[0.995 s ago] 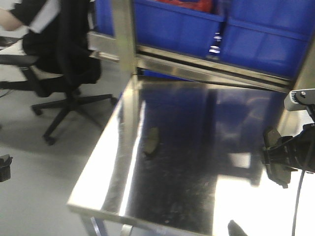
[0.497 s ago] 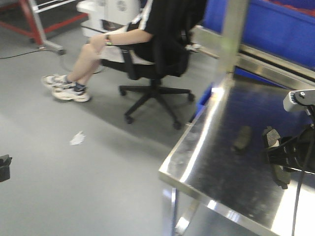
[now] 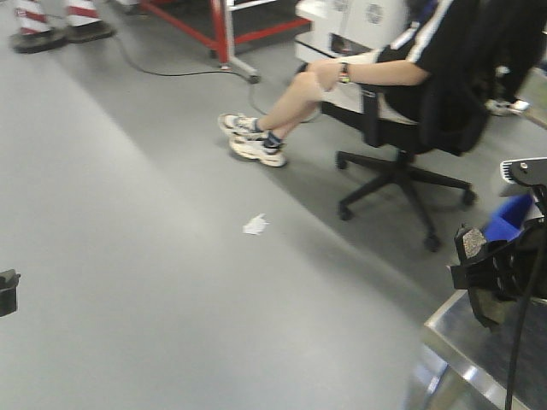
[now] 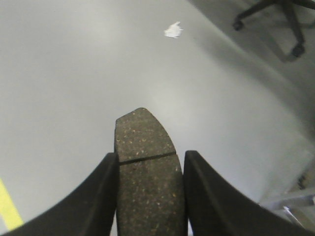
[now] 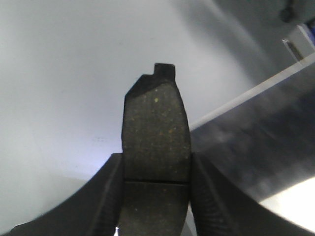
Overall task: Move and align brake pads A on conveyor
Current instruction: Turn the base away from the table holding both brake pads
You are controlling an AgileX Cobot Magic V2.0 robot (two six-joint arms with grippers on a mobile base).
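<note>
Two brake pads A show, one in each gripper. In the left wrist view a dark speckled pad (image 4: 146, 147) with a thin cross groove sticks out between the fingers of my left gripper (image 4: 150, 155), which is shut on it above bare grey floor. My right gripper (image 5: 156, 156) is shut on a second pad (image 5: 156, 123), whose backing tab points away. In the front view the right gripper (image 3: 480, 275) hangs at the right edge with its pad (image 3: 469, 243) held upright. The conveyor is out of view.
A person sits on a black office chair (image 3: 410, 102) ahead to the right. A steel table corner (image 3: 444, 329) lies at the lower right, under the right gripper. A paper scrap (image 3: 255, 225) lies on the floor. A red frame (image 3: 224, 34) and striped cones (image 3: 34, 17) stand far back.
The front view has swung left: the steel table and the pad lying on it slid off to the right, and open floor now fills the frame. Both grippers keep their pads.
</note>
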